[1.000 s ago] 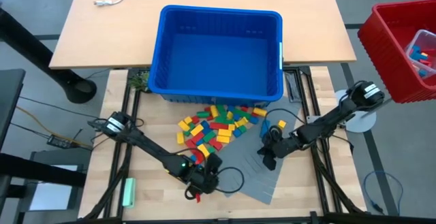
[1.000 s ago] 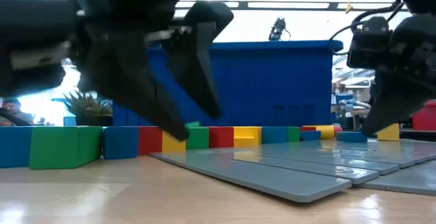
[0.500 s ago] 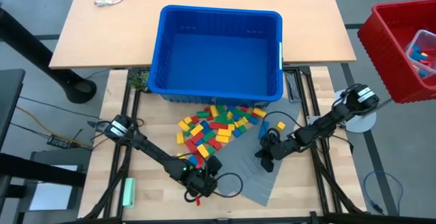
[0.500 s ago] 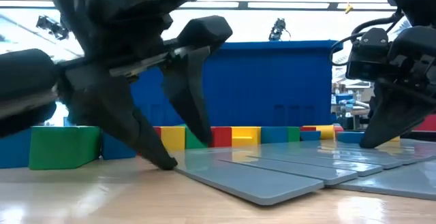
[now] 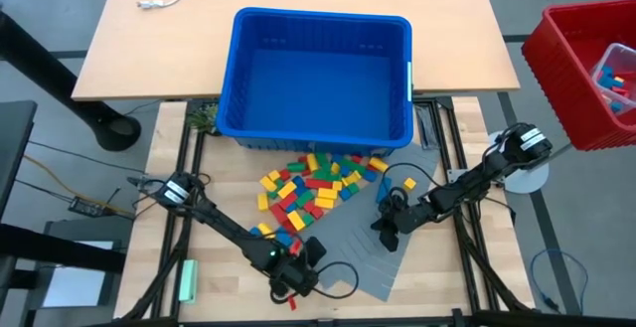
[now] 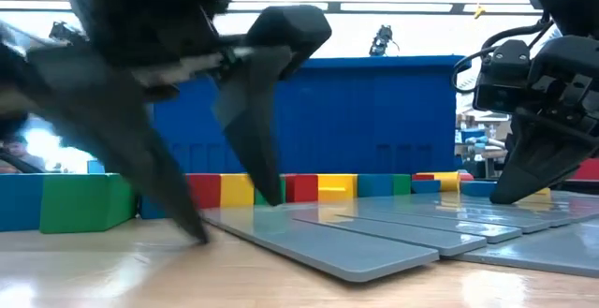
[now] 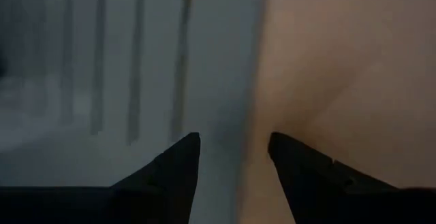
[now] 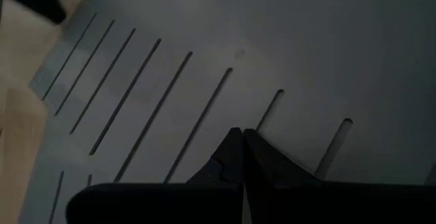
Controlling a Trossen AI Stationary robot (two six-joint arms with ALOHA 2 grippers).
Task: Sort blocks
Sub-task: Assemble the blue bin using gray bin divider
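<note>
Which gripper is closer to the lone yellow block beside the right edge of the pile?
Right. The right gripper sits just in front of the yellow block; the left gripper is well off toward the table's front edge.

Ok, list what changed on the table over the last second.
The left pincer slid a little toward the table's near edge, jaws open and empty, coming down by the grey ridged panel. The right pincer dipped slightly over that panel, shut and holding nothing. The blocks, the blue bin and the pale green bar stayed put.
</note>
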